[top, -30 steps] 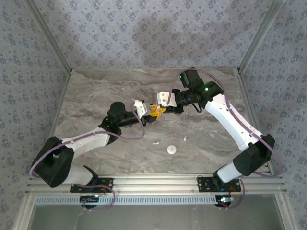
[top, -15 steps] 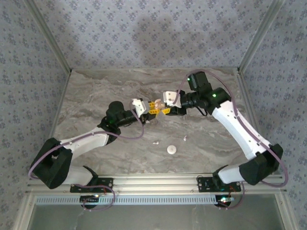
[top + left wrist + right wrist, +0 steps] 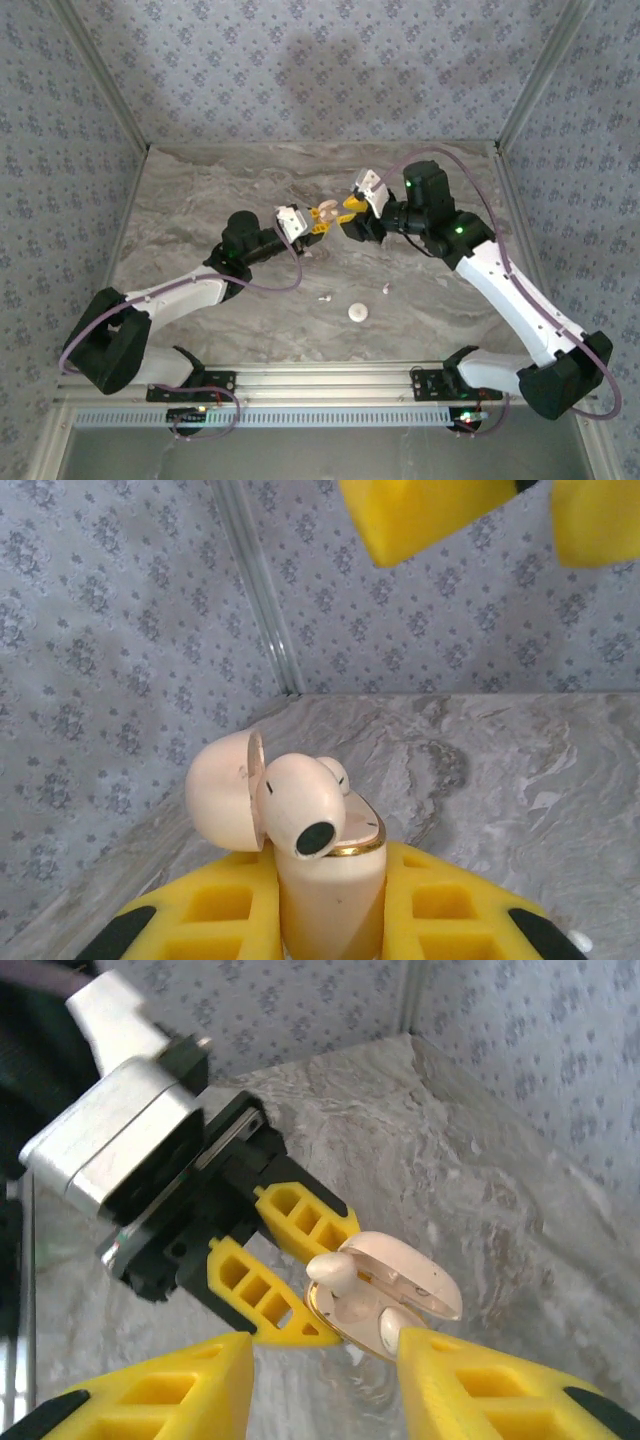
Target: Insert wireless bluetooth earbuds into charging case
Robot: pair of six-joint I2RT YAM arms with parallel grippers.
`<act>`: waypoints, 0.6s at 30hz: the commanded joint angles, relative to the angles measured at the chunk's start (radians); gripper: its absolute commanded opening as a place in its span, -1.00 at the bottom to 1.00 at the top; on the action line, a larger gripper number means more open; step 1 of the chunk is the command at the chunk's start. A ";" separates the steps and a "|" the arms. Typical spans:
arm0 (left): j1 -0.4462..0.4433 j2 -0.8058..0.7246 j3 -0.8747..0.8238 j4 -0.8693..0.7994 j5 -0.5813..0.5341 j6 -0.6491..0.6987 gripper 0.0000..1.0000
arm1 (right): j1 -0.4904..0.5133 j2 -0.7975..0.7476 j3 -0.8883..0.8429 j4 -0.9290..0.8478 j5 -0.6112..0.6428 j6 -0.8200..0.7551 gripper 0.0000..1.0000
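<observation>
Wireless bluetooth earbuds, tiny white curved pieces, show in the overhead view. One (image 3: 324, 297) lies loose on the grey marbled tabletop (image 3: 200, 200) just below the frame's middle, and another (image 3: 386, 289) lies to its right. A small round white object (image 3: 358, 312) sits between and slightly below them. Above these, near the centre of the frame, the left tool (image 3: 320, 218) pinches a cream, rounded charging case (image 3: 327, 211) in its yellow fingers. The right tool (image 3: 348, 206) hangs just beside it on the upper right, apart from the case.

From the left wrist, the case stands upright at the bottom centre, clamped between the two yellow fingers. Its lid is flipped open to the left, and a cream earbud with a dark oval spot (image 3: 303, 815) pokes out of the gold-rimmed opening. The right tool's yellow fingertips show along the top edge, with a gap between them.

From the right wrist, the right tool's fingers are spread wide at the bottom corners. The open case shows through the gap, gripped by the left tool.
</observation>
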 commanded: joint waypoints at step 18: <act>0.000 -0.019 0.038 -0.007 -0.031 0.020 -0.79 | 0.169 0.107 0.104 -0.107 0.432 0.745 0.29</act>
